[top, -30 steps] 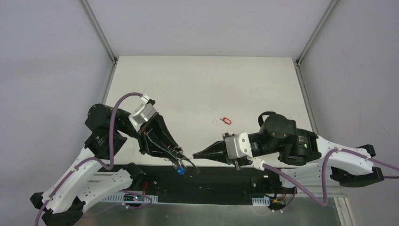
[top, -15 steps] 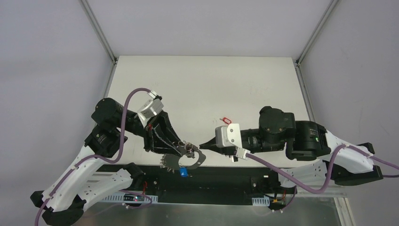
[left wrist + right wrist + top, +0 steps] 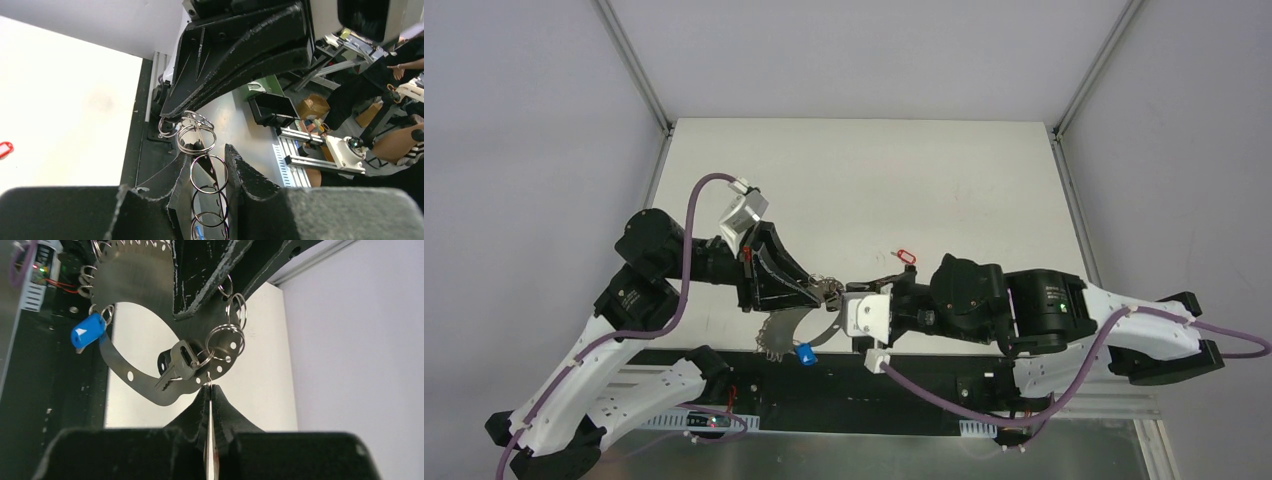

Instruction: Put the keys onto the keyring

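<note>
While your left hand (image 3: pixel 816 290) clamped the keyring (image 3: pixel 140 285) steady, your right hand (image 3: pixel 209 390) pinched shut on a rim split ring (image 3: pixel 208 376), seemingly readying it for the red key (image 3: pixel 906 257).

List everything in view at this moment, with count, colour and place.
Table: one, white, under both arms.
Keyring: one, silvery flat loop with holes, held off the table at its near edge.
Small rings: many, silvery, along the keyring's edge.
Blue key: one, bright blue, hanging from the keyring.
Dark key: one, black head, on the keyring.
Red key: one, red, loose on the table.
Left pincer: black, shut on the keyring.
Right pincer: black, shut, tips at the small rings.
</note>
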Motion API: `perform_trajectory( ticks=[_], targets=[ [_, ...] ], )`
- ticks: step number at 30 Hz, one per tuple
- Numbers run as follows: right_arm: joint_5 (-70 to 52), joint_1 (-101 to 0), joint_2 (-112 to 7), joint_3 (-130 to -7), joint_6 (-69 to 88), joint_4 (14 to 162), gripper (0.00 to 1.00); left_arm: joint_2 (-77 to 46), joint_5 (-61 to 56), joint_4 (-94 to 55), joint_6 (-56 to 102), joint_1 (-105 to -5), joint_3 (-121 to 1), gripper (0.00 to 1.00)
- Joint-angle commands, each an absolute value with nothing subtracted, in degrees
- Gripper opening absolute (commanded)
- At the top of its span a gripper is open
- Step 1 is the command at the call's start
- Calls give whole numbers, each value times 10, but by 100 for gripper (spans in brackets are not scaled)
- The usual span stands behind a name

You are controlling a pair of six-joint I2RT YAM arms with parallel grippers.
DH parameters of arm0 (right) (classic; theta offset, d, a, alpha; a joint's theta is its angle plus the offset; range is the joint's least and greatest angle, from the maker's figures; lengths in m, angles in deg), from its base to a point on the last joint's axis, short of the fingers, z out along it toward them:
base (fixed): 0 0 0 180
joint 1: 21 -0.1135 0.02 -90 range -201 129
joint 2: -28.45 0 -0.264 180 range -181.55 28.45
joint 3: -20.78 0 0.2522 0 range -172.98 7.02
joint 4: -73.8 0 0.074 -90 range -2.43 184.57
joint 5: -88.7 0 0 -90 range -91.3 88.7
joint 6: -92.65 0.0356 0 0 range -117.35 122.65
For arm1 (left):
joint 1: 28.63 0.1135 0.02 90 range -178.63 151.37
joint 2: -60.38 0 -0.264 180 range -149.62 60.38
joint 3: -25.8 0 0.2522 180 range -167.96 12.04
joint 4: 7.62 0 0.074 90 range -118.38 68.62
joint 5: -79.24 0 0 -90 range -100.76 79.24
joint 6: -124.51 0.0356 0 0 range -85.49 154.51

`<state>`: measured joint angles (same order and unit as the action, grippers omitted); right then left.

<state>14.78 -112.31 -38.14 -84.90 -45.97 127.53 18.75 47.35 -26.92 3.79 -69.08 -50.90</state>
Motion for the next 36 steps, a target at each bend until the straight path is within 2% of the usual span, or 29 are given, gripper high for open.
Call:
perform_trajectory(
  ticks=[1,6,10,14,20,23,36],
  targets=[
    [258,-1136,-368,-785,-564,1178,0,194,478,-233,23,-695,-530,0],
    [312,-1146,-364,-718,-662,1048,0,190,477,-234,23,-695,-518,1],
    [340,-1149,-359,-646,-756,899,0,183,461,-227,15,-695,-504,9],
    [362,-1149,-366,-572,-899,714,0,177,451,-224,15,-695,-494,24],
    [349,-1146,-372,-527,-1025,537,0,190,465,-223,31,-695,-488,47],
    [330,-1144,-368,-508,-1074,476,0,194,476,-222,40,-695,-478,53],
    [223,-1127,-382,-446,-1288,293,0,231,436,-221,49,-695,-516,59]
  ],
)
